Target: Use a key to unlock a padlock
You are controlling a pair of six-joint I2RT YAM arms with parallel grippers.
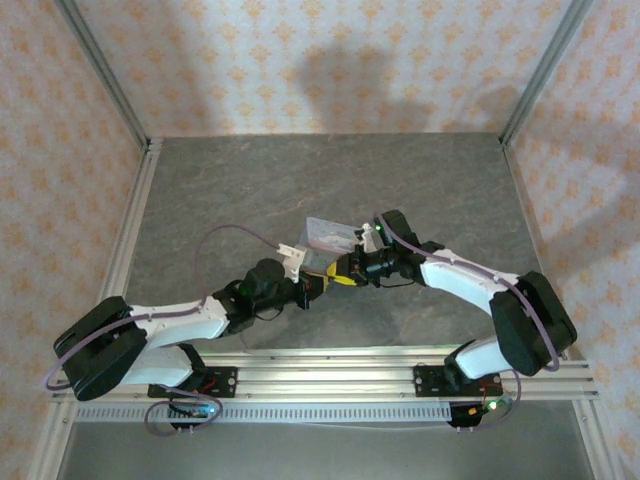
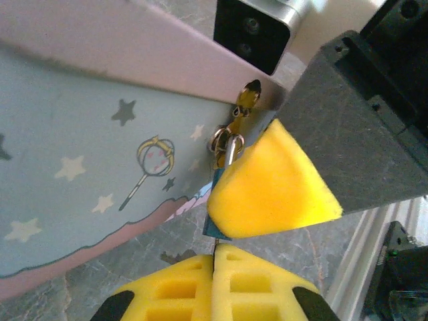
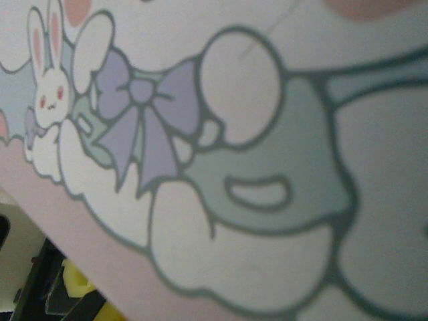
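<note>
- Where the brass-coloured hasp (image 2: 251, 97) juts from the box's edge, the tiny dark-blue padlock with a thin metal shackle (image 2: 214, 231) hangs, linked through a small silver ring (image 2: 219, 140). It looks closed to me.
- A yellow foam finger (image 2: 274, 184) of the right claw (image 1: 346, 276) lies against the padlock's body and covers most of it. I cannot tell whether that claw is clamped on the lock or merely pressing it, as its other finger is hidden.
- Just below the lock sits the left claw (image 2: 214, 284), its two yellow pads pushed together with only a thin seam between them. The thin metal key is pinched in that seam.
- The pale-blue rectangular tin with stars and a white cartoon rabbit (image 2: 100, 154) carries the hasp. It rests near the middle of the grey stone-patterned surface (image 1: 250, 190).
- My reading: the step is steadying the lock and turning the key in it. Nothing is unlocked yet.
- The next move calls for letting go of the key in the lock and gripping it again, then turning it while the lock is held firm.
- Count: one padlock, one tin, one hasp, two claws. One key, mostly hidden.
</note>
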